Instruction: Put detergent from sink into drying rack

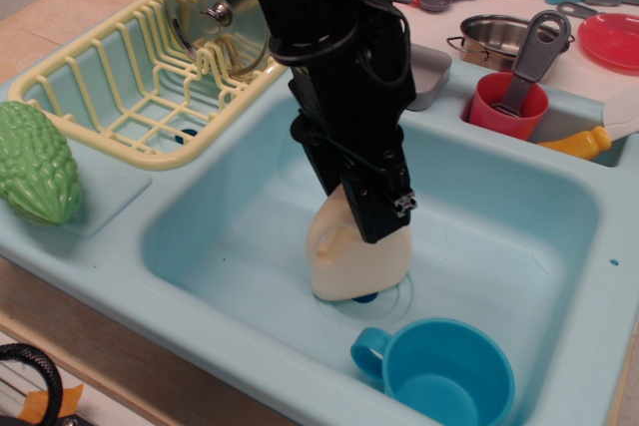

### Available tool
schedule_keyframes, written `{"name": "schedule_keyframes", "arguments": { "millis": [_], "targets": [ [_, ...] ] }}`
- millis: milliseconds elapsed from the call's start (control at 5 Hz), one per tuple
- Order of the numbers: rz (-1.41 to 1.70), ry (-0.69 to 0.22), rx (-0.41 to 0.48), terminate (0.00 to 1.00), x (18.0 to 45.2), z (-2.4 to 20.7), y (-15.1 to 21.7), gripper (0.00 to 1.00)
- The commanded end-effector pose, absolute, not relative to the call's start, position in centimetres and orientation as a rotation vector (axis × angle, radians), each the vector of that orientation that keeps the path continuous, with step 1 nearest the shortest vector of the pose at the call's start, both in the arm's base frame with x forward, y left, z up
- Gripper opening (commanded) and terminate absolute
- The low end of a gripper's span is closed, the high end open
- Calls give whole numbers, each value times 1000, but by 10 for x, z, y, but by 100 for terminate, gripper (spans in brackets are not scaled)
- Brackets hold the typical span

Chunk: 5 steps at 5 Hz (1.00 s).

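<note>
We have a single view, set above the front of the counter and looking down at an angle. It sits close over the sink (519,236), with the rack (120,97) at upper left.

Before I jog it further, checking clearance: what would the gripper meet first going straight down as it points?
The detergent: the gripper already overlaps its upper part in the sink, though contact is unclear.
</note>
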<state>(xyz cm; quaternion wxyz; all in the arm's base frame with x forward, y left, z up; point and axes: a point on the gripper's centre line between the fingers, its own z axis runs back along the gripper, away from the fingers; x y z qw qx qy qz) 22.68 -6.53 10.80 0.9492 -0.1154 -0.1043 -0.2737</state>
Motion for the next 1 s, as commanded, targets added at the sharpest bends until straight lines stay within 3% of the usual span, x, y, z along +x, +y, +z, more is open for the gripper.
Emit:
{"name": "schedule_keyframes", "arguments": {
  "millis": [0, 200, 600, 800],
  "targets": [
    [-503, -223, -165, 0, 234, 131, -59, 0],
    [-330, -247, 84, 0, 247, 180, -34, 0],
    [-278, -298, 210, 0, 277, 222, 45, 0],
    [-250, -296, 181, 0, 278, 212, 74, 0]
  ]
}}
